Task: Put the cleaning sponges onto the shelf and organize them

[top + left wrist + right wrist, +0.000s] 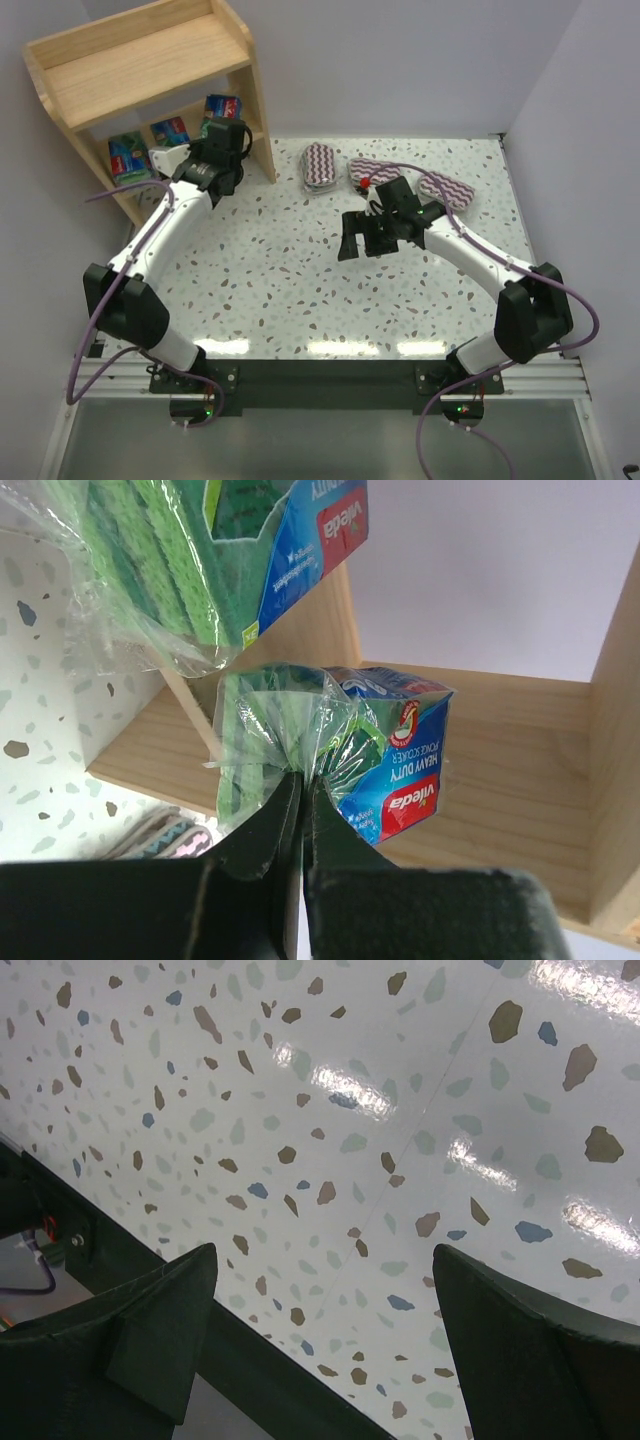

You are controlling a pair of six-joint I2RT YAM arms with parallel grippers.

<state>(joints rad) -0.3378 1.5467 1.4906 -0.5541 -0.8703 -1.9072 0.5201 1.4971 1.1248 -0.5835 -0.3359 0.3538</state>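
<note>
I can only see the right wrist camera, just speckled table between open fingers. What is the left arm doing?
Observer: The left gripper is shut on the wrap of a green sponge pack, right at the shelf.
Operator: Anything on the shelf already?
Observer: One green pack and another sit on a lower tier.
Operator: And the zigzag ones?
Observer: Three zigzag sponges lie on the table, beyond your right gripper.
</note>
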